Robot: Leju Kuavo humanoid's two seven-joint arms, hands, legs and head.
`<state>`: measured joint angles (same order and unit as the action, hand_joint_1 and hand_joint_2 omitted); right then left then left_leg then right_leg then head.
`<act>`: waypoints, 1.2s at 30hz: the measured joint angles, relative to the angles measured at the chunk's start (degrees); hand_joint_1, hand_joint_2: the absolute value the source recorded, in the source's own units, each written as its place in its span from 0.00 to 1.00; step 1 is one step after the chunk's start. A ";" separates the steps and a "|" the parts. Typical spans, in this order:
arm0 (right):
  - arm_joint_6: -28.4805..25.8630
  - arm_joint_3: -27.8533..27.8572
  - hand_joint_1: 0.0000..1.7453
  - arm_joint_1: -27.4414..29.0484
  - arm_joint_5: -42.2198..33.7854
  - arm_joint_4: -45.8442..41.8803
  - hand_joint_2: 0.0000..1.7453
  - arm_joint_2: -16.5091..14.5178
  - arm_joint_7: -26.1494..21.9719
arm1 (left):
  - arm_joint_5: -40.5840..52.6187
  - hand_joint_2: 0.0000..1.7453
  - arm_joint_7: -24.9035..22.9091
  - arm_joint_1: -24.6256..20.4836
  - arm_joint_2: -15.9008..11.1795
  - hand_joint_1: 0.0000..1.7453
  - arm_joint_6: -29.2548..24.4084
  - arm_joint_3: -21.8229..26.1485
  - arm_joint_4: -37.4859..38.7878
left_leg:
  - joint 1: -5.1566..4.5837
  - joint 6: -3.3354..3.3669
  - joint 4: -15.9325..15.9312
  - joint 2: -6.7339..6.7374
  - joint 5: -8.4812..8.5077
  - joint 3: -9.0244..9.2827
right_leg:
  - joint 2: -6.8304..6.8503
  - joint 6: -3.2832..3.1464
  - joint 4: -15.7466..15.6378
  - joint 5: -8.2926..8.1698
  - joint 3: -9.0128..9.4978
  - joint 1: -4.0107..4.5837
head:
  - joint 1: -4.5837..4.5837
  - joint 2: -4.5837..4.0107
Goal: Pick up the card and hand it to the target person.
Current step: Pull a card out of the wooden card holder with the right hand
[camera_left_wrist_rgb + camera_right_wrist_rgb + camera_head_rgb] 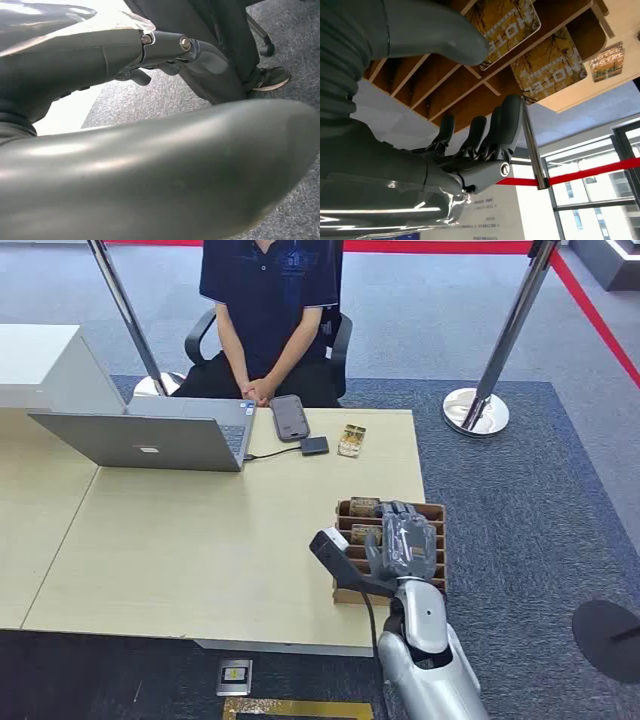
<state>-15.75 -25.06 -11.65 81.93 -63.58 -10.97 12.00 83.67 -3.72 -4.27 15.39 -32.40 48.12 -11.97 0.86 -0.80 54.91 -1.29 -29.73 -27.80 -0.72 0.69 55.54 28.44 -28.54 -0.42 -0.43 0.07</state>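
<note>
A brown wooden slotted rack (436, 515) stands at the table's front right corner. Two gold-patterned cards (364, 506) stand in its far slots. In the right wrist view they are the nearer card (508, 25) and the farther card (550, 67). My right hand (400, 540) hovers over the rack, with its fingers (486, 135) and thumb (433, 30) apart and nothing between them. Another gold card (352, 440) lies flat on the table near the seated person (268, 310), whose hands are clasped. My left hand (170, 47) hangs low beside the table and holds nothing.
An open grey laptop (151, 435) sits at the table's far left, with a black phone (290, 417) and a small black box (314, 445) beside it. Chrome stanchions (477, 405) with red belts stand behind the table. A person's legs and shoe (270, 77) are near a chair wheel.
</note>
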 joint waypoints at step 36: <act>-0.90 0.16 0.43 -1.18 1.84 5.62 1.00 -0.52 1.45 | 0.69 0.00 0.15 0.00 0.00 0.00 0.43 -0.38 0.04 | 0.00 0.00 0.00 0.00 0.00 0.00 | 0.00 0.00 0.00 0.00 0.00 0.00 | 0.01 0.00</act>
<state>-16.65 -24.90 -12.83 83.77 -57.96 -11.49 13.45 84.36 -3.56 -4.27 15.39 -31.98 47.74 -11.93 0.87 -0.80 54.91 -1.29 -29.74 -27.80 -0.72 0.69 55.54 28.44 -28.55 -0.42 -0.42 0.07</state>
